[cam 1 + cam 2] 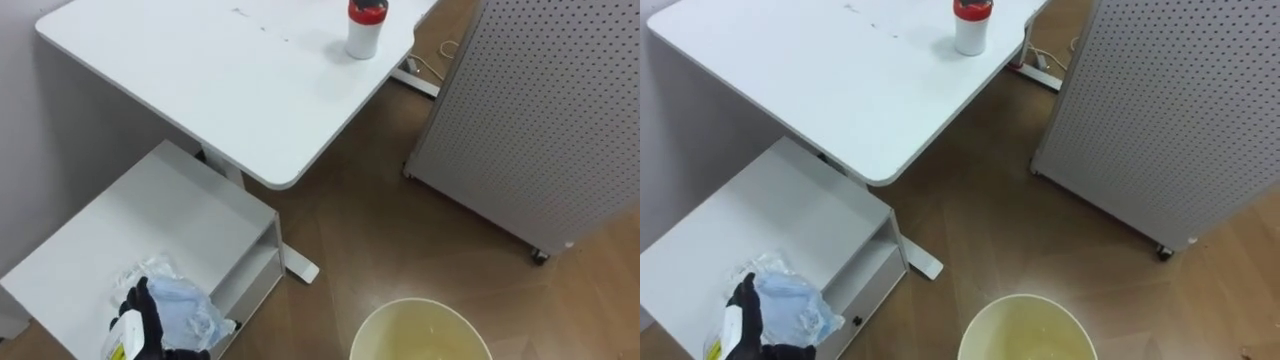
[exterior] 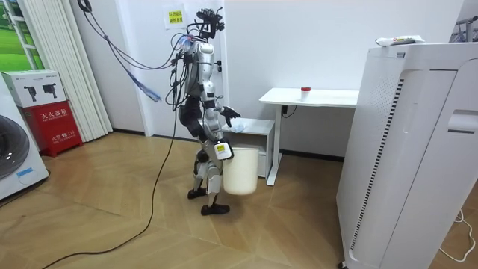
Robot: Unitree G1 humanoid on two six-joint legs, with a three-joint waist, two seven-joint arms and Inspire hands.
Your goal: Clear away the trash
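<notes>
Left and right eye views: stereo pair on robot's head, close above scene, looking steeply down, set slightly apart sideways. Both share white table [image 1: 230, 90], low shelf unit [image 1: 150, 230], bin [image 1: 420, 303], perforated panel [image 1: 540, 110]. Room view: camera standing well off, roughly level, robot seen side-on. Shares same table, shelf unit and bin.

I'm looking at crinkly, glossy plastic wrap [image 1: 185, 305] lying on a matt white cabinet [image 1: 170, 215]; the floor [image 1: 380, 230] is showing smooth wood grain, the bin [image 1: 420, 325] smooth cream plastic.
</notes>
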